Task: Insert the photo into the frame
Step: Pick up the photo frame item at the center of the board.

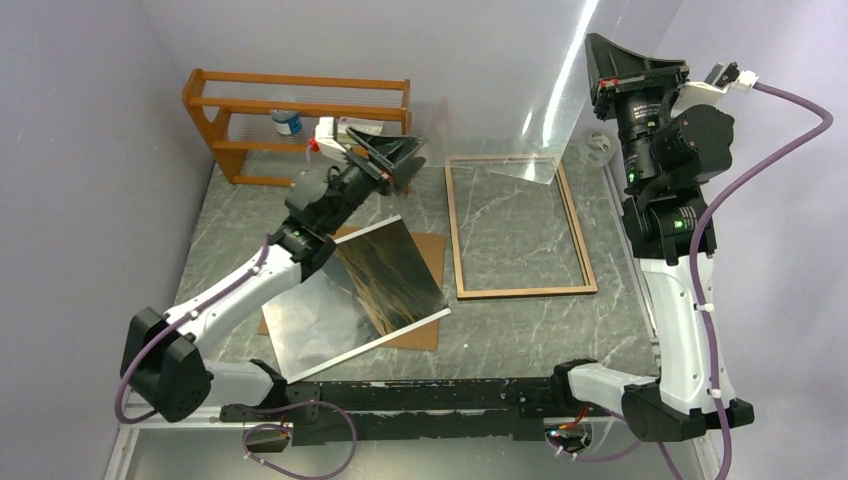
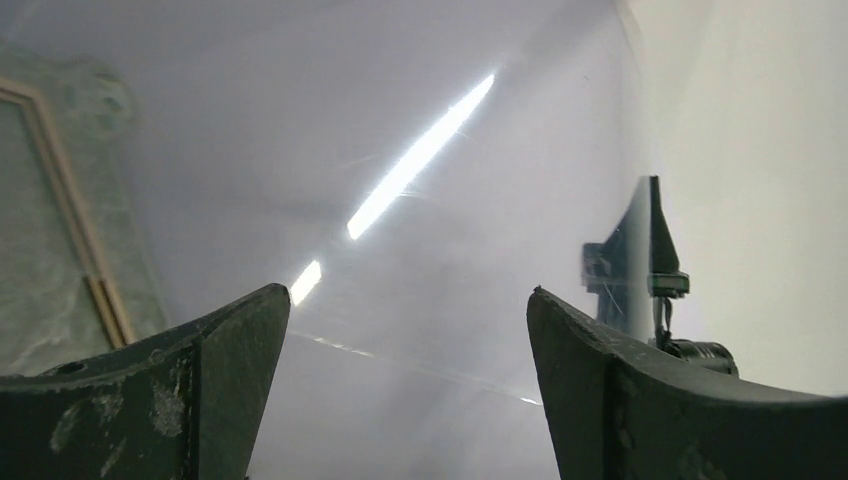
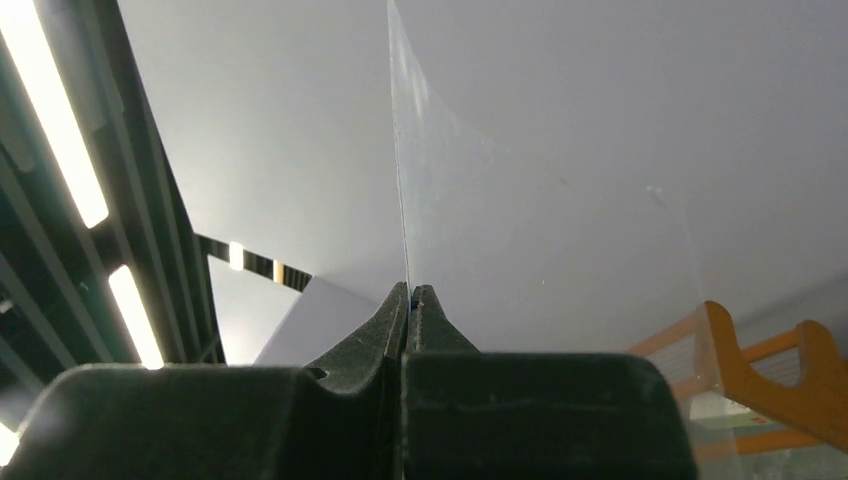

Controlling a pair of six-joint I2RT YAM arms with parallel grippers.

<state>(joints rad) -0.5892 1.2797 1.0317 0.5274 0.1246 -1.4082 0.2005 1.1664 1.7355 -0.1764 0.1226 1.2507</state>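
The photo (image 1: pixel 388 272) lies face up on the brown backing board (image 1: pixel 428 250) at the table's left centre, its near-left part washed out by glare. The frame (image 1: pixel 520 290) lies flat to its right, wood-coloured reverse up; it also shows at the left edge of the left wrist view (image 2: pixel 70 220). My left gripper (image 1: pixel 405 160) is open and empty (image 2: pixel 408 292), raised beyond the photo's far corner. My right gripper (image 1: pixel 597 50) is raised high at the back right, shut on an edge (image 3: pixel 411 288) of the clear sheet (image 3: pixel 540 230), which hangs over the frame's far end (image 1: pixel 530 168).
An orange-brown shelf rack (image 1: pixel 300 120) stands at the back left with a small blue-and-white container (image 1: pixel 287 122) in it; the rack also shows in the right wrist view (image 3: pixel 770 370). A small clear round object (image 1: pixel 598 145) sits by the back right wall.
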